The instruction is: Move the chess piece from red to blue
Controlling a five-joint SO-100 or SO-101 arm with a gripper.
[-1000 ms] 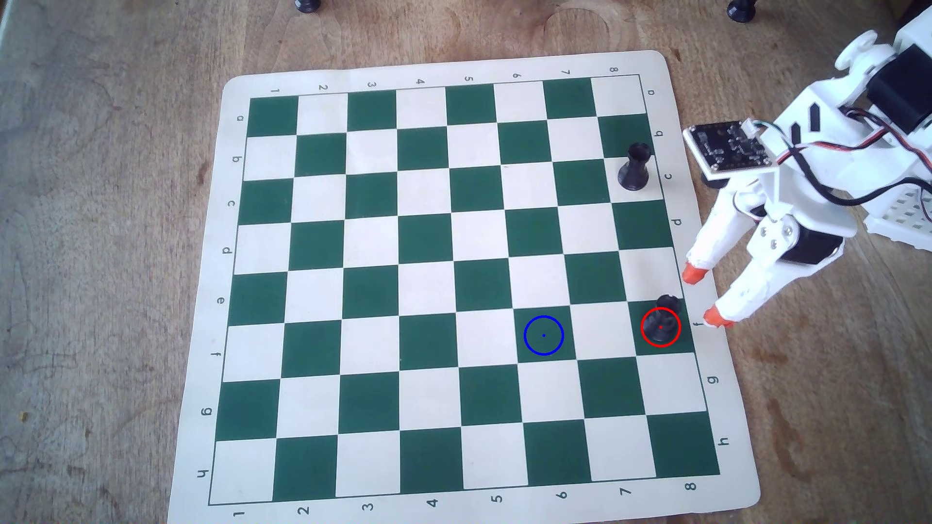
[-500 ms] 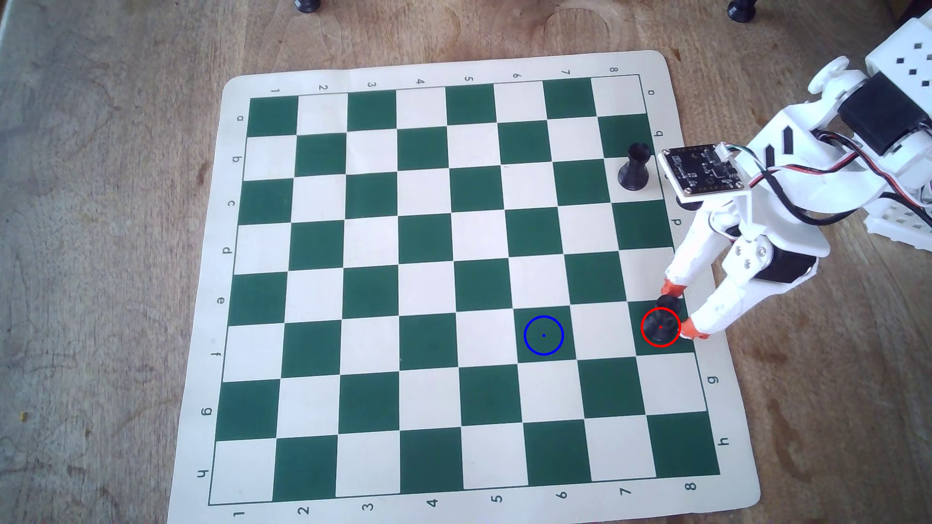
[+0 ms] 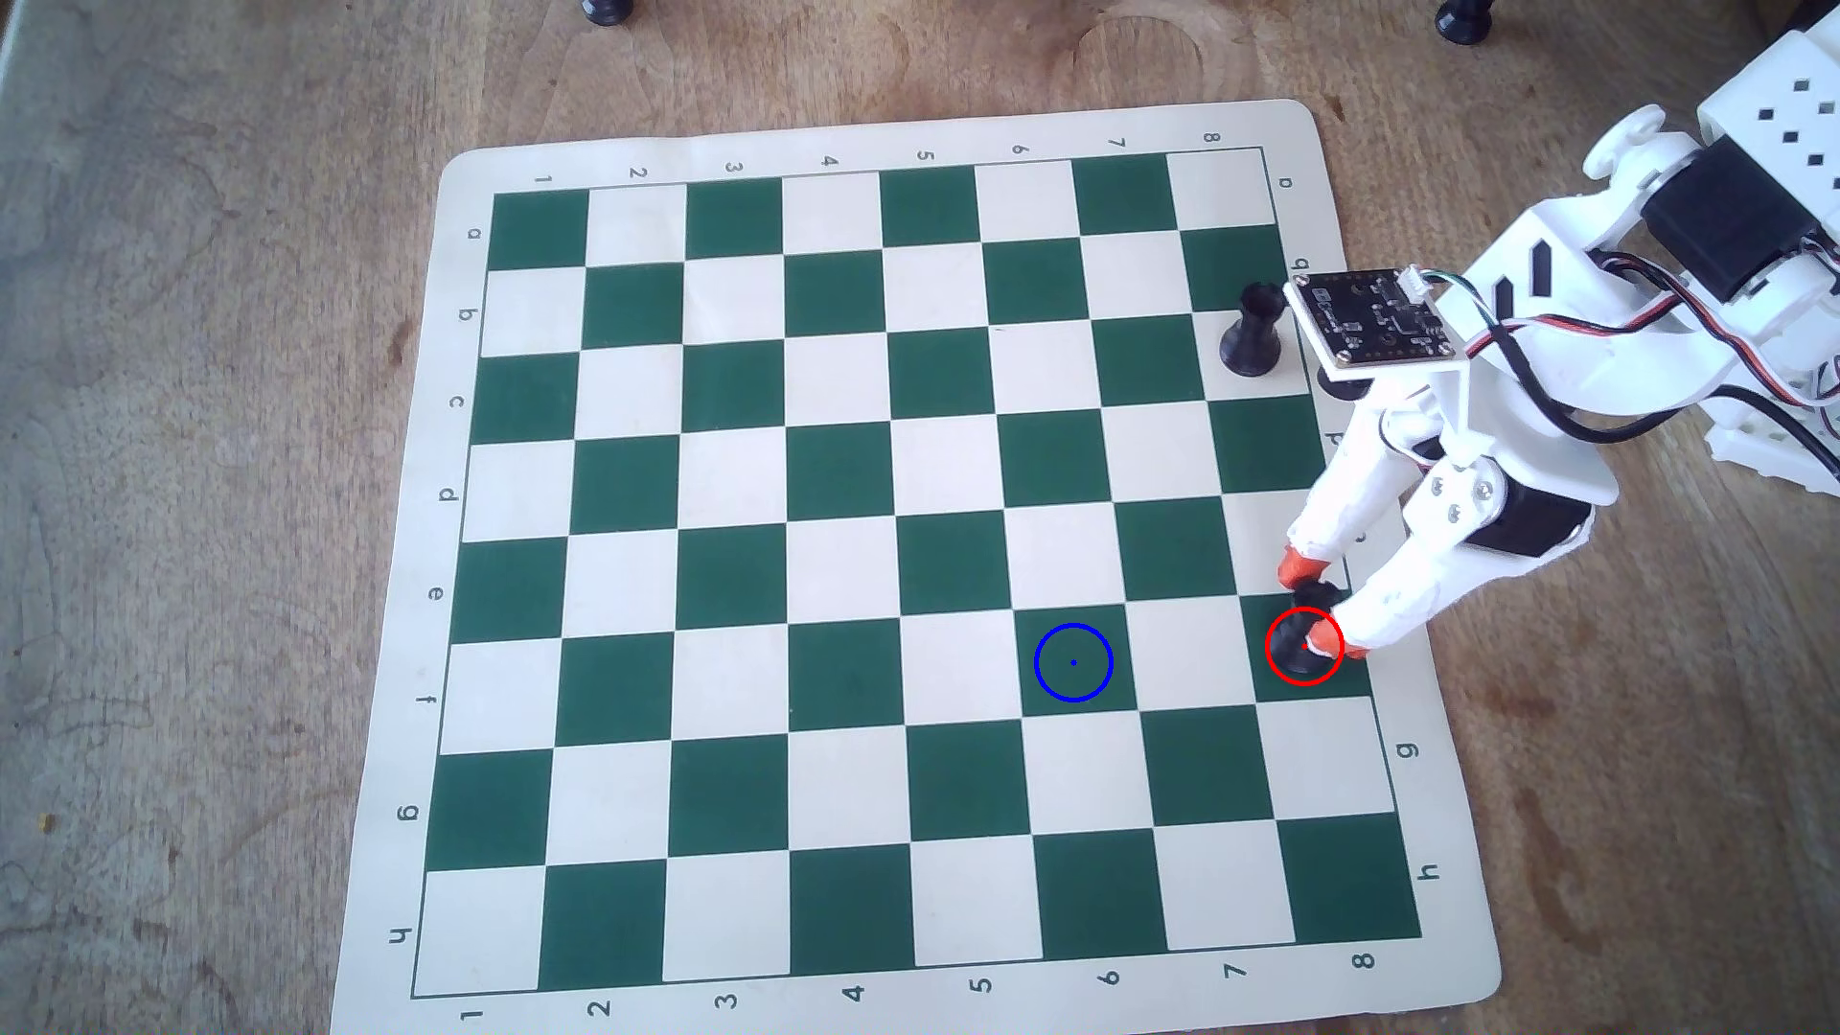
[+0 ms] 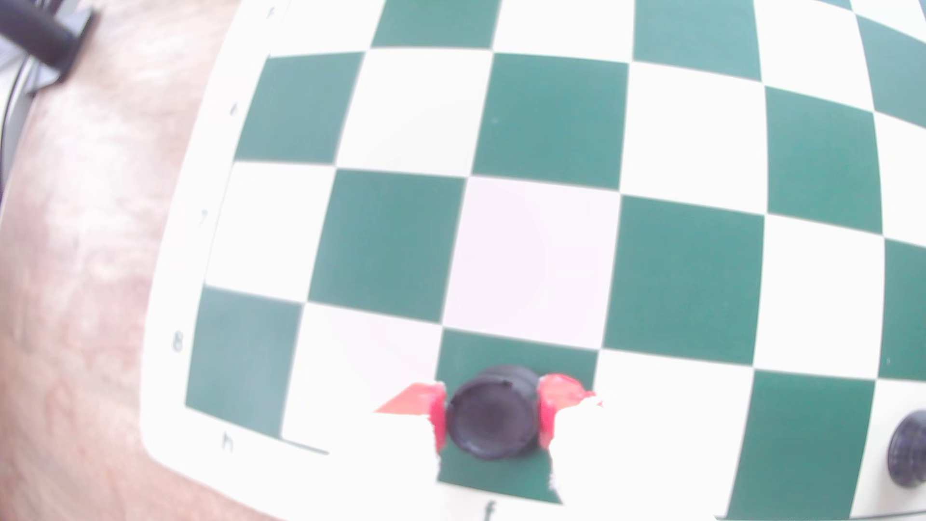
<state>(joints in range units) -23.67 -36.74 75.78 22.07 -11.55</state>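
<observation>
The black rook (image 3: 1297, 637) stands on the green square in row f, column 8, inside the red circle (image 3: 1304, 684). My white gripper (image 3: 1321, 609) with red-orange fingertips (image 3: 1302, 567) reaches in from the right. In the wrist view the gripper (image 4: 493, 416) has its red pads (image 4: 437, 408) pressed against both sides of the rook's notched top (image 4: 493, 418). The blue circle (image 3: 1035, 662) lies empty on the green square two columns to the left in the overhead view.
A second black rook (image 3: 1253, 333) stands on a cream square near the board's right edge, close under my wrist board; it shows at the wrist view's right edge (image 4: 908, 456). Two dark pieces (image 3: 607, 10) (image 3: 1464, 22) sit off the chess mat (image 3: 418, 557) at the top.
</observation>
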